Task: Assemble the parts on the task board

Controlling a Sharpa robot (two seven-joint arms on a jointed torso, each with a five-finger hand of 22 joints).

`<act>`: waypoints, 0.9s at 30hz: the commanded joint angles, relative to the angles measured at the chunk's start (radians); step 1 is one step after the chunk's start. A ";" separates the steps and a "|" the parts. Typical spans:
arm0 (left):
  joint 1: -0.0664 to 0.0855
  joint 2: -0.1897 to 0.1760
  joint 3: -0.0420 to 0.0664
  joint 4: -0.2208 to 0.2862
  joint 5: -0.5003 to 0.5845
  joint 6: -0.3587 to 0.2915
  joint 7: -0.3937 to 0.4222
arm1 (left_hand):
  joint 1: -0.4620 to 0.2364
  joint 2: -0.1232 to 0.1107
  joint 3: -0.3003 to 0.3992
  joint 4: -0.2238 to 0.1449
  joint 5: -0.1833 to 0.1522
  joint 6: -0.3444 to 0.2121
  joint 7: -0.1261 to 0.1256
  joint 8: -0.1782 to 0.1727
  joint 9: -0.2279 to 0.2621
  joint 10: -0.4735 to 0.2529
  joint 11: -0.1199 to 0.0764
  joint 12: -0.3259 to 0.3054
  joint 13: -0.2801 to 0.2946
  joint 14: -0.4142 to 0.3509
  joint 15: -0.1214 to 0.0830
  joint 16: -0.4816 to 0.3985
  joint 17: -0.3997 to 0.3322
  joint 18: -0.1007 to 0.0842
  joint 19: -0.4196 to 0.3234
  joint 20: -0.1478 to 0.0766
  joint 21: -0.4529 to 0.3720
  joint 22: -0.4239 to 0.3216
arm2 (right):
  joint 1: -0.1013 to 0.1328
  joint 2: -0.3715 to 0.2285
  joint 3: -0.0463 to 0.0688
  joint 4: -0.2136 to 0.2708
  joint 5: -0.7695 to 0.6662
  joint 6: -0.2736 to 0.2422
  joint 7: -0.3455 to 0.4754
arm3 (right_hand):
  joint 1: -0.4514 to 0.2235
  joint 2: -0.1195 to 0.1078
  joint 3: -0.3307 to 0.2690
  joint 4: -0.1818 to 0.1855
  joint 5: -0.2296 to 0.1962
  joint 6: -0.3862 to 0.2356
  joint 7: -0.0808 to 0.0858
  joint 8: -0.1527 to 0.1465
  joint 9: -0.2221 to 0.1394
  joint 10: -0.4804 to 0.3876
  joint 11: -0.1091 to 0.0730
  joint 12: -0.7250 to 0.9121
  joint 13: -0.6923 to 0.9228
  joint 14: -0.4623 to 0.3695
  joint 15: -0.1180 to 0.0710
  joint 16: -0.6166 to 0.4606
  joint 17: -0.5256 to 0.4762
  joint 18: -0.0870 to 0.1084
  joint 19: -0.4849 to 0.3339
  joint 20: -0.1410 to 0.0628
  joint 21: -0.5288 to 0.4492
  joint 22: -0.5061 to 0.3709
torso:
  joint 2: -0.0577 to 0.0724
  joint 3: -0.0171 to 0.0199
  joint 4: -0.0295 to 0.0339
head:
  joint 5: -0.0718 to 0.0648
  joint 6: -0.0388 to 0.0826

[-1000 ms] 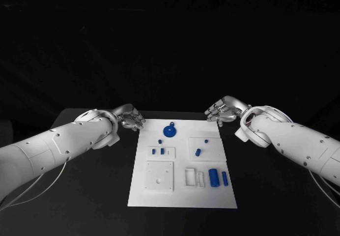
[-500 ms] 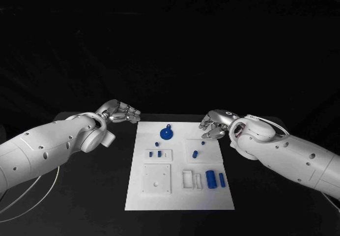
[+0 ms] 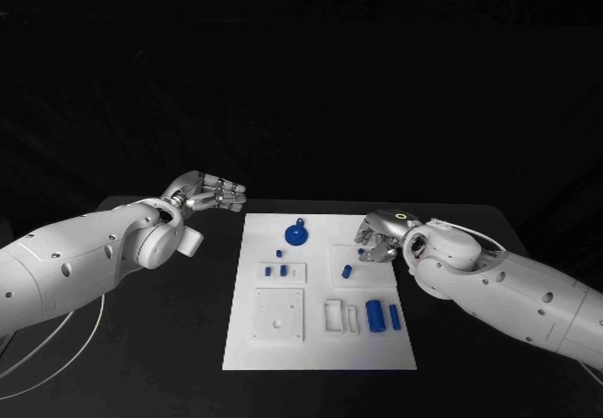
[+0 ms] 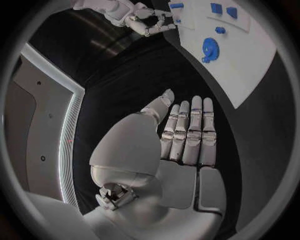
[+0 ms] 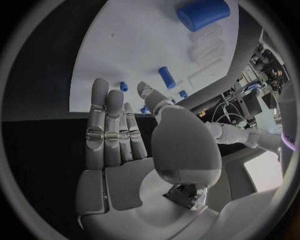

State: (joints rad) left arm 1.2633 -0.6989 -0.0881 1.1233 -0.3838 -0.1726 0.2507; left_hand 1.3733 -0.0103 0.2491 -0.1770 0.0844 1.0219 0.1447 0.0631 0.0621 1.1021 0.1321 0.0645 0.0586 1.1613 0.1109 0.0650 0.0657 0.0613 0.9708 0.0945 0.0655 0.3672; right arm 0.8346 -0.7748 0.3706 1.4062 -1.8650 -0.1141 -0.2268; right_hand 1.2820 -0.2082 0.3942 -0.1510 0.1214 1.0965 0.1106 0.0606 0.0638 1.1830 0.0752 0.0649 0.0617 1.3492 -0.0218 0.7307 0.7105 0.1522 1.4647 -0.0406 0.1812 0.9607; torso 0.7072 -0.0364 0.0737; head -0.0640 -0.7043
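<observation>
The white task board (image 3: 321, 348) lies in the middle of the black table. On its far part sits a blue gear-shaped disc (image 3: 295, 234), with small blue pegs (image 3: 276, 271) in a raised block nearer me. Two blue cylinders (image 3: 376, 315) lie at the near right. My left hand (image 3: 207, 193) hovers beyond the board's far left corner, its fingers (image 4: 187, 135) straight, side by side, holding nothing. My right hand (image 3: 377, 237) hangs over the board's right edge beside a small blue piece (image 3: 347, 272), palm open and bare (image 5: 119, 130).
White raised blocks with pockets (image 3: 281, 313) stand on the board's near half. In the right wrist view the board (image 5: 137, 45) carries a big blue cylinder (image 5: 203, 13) and a shorter blue piece (image 5: 167, 77). Black tabletop (image 3: 151, 348) surrounds the board.
My right hand has come nearer along the board's right edge, from past the far corner to beside the small pieces. My left hand has drawn back from the far left corner.
</observation>
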 commanded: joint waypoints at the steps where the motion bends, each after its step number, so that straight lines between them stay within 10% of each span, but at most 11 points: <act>1: 0.002 -0.003 0.001 0.013 0.057 -0.013 0.041 | 0.002 -0.006 -0.003 0.004 -0.001 0.000 0.006 0.002 0.001 0.003 0.001 -0.003 -0.001 0.006 0.002 -0.003 0.000 -0.010 0.008 0.002 0.003 -0.003 | -0.006 0.004 0.000 -0.002 -0.033 -0.026 -0.004 | 0.010 -0.004 0.041 -0.006 -0.014 0.004 0.004 0.002 0.000 0.015 0.000 -0.004 -0.002 0.011 0.000 0.007 0.006 0.009 0.041 -0.001 0.016 0.003 | -0.001 -0.0010 -0.0001 | 0.000 -0.001; 27: 0.001 -0.012 0.001 0.036 0.062 -0.008 0.050 | -0.003 0.001 -0.006 0.005 0.000 0.006 0.004 0.002 0.001 0.008 0.000 -0.003 -0.001 0.007 0.002 -0.003 0.001 -0.009 0.034 -0.001 0.009 -0.093 | -0.039 0.056 -0.004 -0.079 -0.064 -0.081 0.007 | -0.003 0.002 0.273 0.005 -0.066 0.058 -0.002 0.002 0.001 0.068 -0.015 -0.003 -0.001 0.021 -0.014 0.020 0.029 0.005 0.031 -0.015 0.075 0.044 | 0.001 0.0007 -0.0005 | 0.009 -0.008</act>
State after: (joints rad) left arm 1.2633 -0.7114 -0.0881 1.1572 -0.3314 -0.1815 0.2862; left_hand 1.3733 -0.0102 0.2468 -0.1746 0.0844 1.0254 0.1482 0.0630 0.0618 1.1021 0.1321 0.0645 0.0588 1.1613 0.1108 0.0650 0.0654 0.0613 0.9956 0.0946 0.0694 0.2753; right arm 0.7984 -0.7200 0.3687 1.3287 -1.9098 -0.2012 -0.2228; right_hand 1.2809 -0.2169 0.6660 -0.1450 0.0580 1.1493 0.1073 0.0606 0.0638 1.2481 0.0606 0.0636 0.0591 1.3703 -0.0322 0.7471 0.7387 0.1455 1.4650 -0.0486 0.2514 1.0049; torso 0.7078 -0.0354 0.0735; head -0.0546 -0.7107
